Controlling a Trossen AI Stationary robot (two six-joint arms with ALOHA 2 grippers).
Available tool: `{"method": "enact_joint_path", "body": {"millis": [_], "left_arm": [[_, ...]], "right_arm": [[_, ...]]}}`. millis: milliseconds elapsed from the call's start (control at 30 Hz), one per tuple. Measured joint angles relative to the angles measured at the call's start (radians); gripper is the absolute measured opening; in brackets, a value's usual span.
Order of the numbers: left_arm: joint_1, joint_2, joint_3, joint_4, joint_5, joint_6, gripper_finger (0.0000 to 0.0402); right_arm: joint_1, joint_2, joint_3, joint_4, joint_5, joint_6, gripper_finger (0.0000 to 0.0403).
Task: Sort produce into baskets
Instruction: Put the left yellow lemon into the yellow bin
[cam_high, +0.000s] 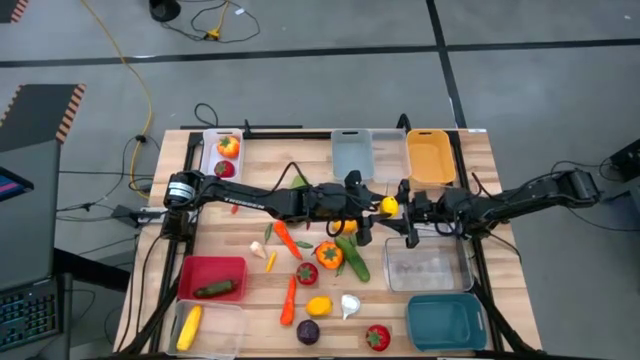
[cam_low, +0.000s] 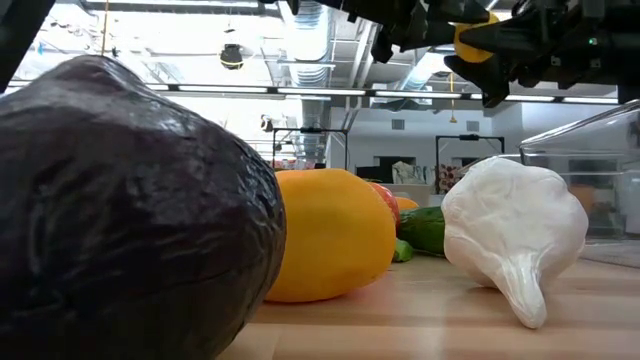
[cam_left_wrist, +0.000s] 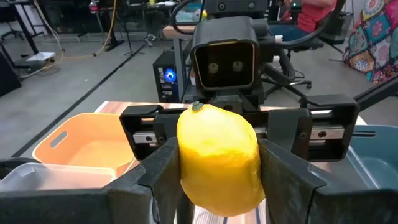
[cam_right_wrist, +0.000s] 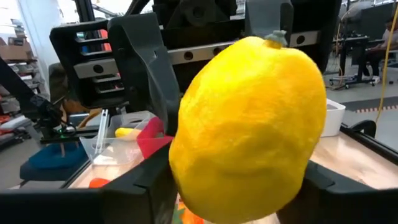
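The left gripper (cam_high: 372, 208) has its jaws clamped on the lemon (cam_high: 389, 205) above mid-desk while the right gripper (cam_high: 403, 205) closes its part-open jaws around it, so an early release could drop it short of the orange basket (cam_high: 430, 160).

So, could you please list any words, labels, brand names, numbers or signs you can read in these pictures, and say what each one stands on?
No text can be read with certainty.
Left dark robot arm: pale lettering along its link in the high view, too small to read.
Yellow toy lemon, orange-yellow plastic basket, white toy garlic: no markings show.
Room beyond the table: no legible signs.
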Motion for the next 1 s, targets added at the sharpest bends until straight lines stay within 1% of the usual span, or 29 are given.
{"method": "enact_joint_path", "body": {"millis": [133,300,433,533,700,800,900,1000], "left_arm": [[0.0,0.0,0.0,-0.007,0.001,0.0,0.0175],[0.0,-0.001,0.0,-0.008,-0.001,-0.007,0.0182],[0.0,-0.001,0.0,-0.009,-0.01,-0.028,0.0213],[0.0,-0.001,0.0,-0.014,-0.019,-0.031,0.0245],[0.001,-0.014,0.0,-0.017,-0.024,0.073,0.0286],[0.0,-0.05,0.0,-0.045,-0.056,0.129,0.0296],[0.0,-0.099,0.0,-0.107,-0.127,0.165,0.0297],[0.001,-0.149,0.0,-0.199,-0.187,0.207,0.0295]], "right_arm": [[0.0,0.001,0.0,0.0,-0.004,-0.001,0.0191],[0.0,0.001,0.0,0.0,-0.006,0.0,0.0186],[0.0,0.001,0.0,0.001,-0.003,0.0,0.0201],[0.0,0.001,0.0,0.006,0.008,0.0,0.0199],[-0.01,0.0,0.001,0.006,0.092,-0.004,0.0189],[-0.043,-0.001,0.002,0.004,0.102,-0.003,0.0195],[-0.089,-0.001,0.002,-0.003,0.108,-0.003,0.0201],[-0.152,-0.001,0.002,-0.008,0.108,-0.003,0.0199]]}}
